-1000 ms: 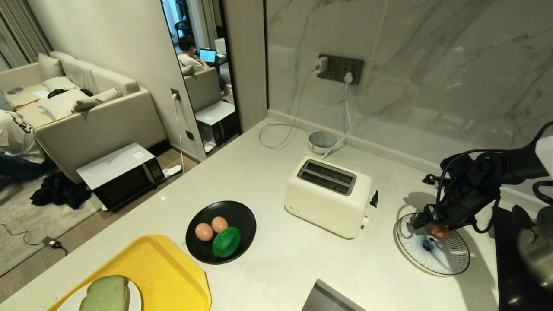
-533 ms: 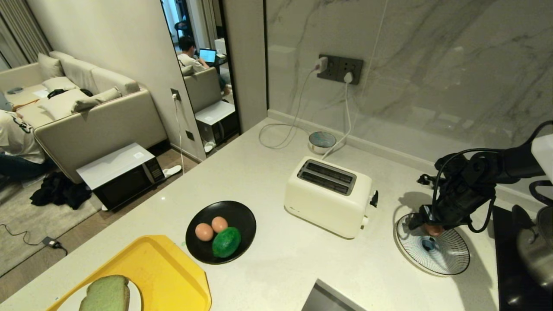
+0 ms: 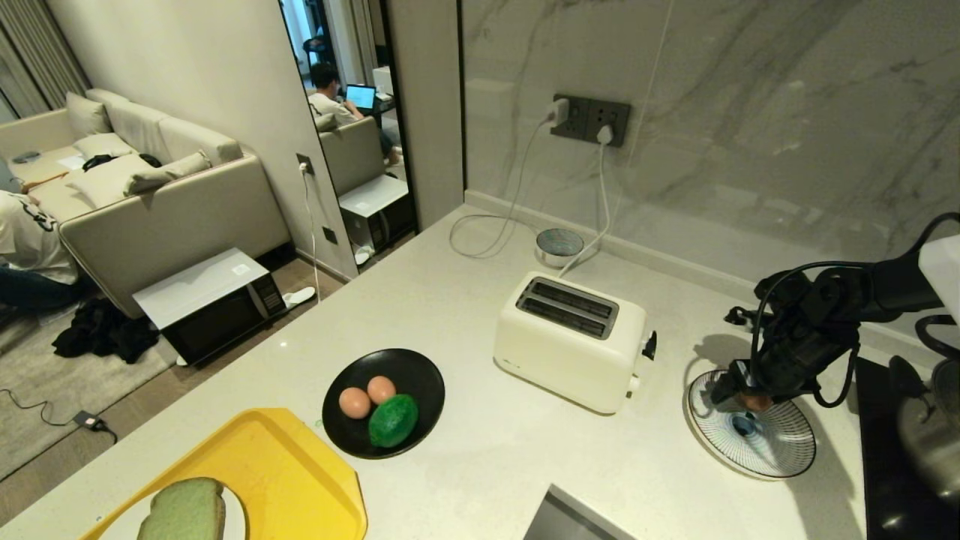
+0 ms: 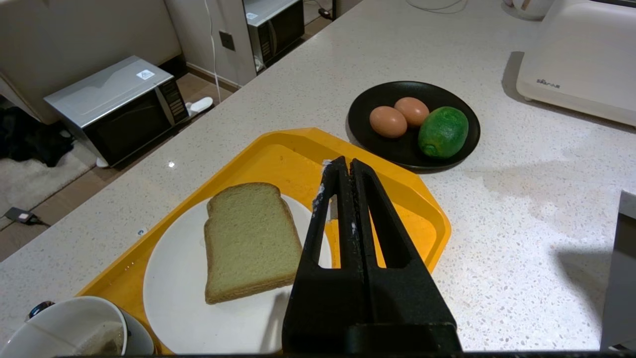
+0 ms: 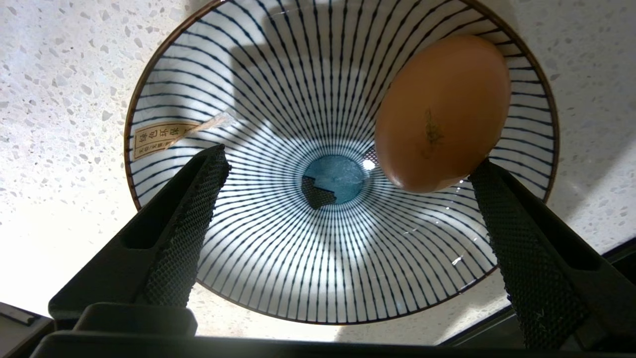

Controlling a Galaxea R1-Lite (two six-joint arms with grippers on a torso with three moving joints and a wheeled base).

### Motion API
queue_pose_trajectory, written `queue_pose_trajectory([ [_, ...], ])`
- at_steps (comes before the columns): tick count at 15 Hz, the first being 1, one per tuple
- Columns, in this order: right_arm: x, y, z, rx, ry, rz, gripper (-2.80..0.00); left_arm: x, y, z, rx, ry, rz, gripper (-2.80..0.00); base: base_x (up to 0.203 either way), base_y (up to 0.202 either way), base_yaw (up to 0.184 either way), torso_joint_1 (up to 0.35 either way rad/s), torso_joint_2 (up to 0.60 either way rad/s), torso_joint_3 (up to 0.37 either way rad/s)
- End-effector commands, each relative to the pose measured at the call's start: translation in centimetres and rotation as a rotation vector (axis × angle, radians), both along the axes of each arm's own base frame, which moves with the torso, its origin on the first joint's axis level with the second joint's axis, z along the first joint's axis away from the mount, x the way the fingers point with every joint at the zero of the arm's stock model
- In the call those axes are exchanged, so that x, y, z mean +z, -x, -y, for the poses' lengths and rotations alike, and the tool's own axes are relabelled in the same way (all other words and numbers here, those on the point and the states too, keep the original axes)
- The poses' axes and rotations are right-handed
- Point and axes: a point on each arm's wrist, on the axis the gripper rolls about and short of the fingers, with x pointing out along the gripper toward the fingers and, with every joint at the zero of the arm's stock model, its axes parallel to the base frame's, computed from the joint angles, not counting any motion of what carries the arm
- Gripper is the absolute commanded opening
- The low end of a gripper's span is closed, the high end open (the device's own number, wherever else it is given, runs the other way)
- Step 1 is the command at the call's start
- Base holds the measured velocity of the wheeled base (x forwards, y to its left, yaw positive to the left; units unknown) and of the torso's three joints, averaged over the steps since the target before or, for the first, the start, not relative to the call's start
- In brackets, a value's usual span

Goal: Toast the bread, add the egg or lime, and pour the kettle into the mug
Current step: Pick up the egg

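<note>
Spread wide apart, the right claw [image 5: 343,199] is seen hovering directly over a striped bowl [image 3: 780,450] at about 4 o'clock on the table [image 3: 480,465], to the right of the toaster [image 3: 570,341]. One egg [image 5: 442,112] lies in that bowl against its wall, touching the right finger's tip, so the egg step is judged not yet done, the open claw having still to close on the egg. The left claw [image 4: 348,169] is pressed together on nothing and is held above the yellow tray [image 4: 397,199] at 7 o'clock.

The bread [image 4: 248,238] lies untouched on a white plate [image 4: 189,308] in that tray, and both toaster slots are seen empty, so toasting appears not yet begun. Two more eggs [image 3: 366,396] and the lime [image 3: 393,420] remain together on a black plate [image 3: 420,375] between tray and toaster, near 6 o'clock.

Part of a mug [image 4: 69,328], white inside, is shown at the corner of the left wrist view beside the tray. No black kettle can be made out; only a small round bowl [image 3: 559,246] sits at 12 o'clock by the wall. Pouring is therefore judged still to be done.
</note>
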Motion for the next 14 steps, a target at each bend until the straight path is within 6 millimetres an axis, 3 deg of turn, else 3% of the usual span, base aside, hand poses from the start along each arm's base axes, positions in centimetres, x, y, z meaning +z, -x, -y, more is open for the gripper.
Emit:
queue_pose_trajectory([
  [1,-0.22,-0.01,0.03,-0.001,-0.002,-0.008,0.00,0.00,0.00,0.00,0.001,0.001,0.000,-2.80,0.000,0.000,0.000,0.000,0.00,0.000],
  [14,-0.75,-1.00,0.24,-0.098,-0.025,-0.006,0.00,0.00,0.00,0.00,0.001,0.001,0.000,-2.80,0.000,0.000,0.000,0.000,0.00,0.000],
])
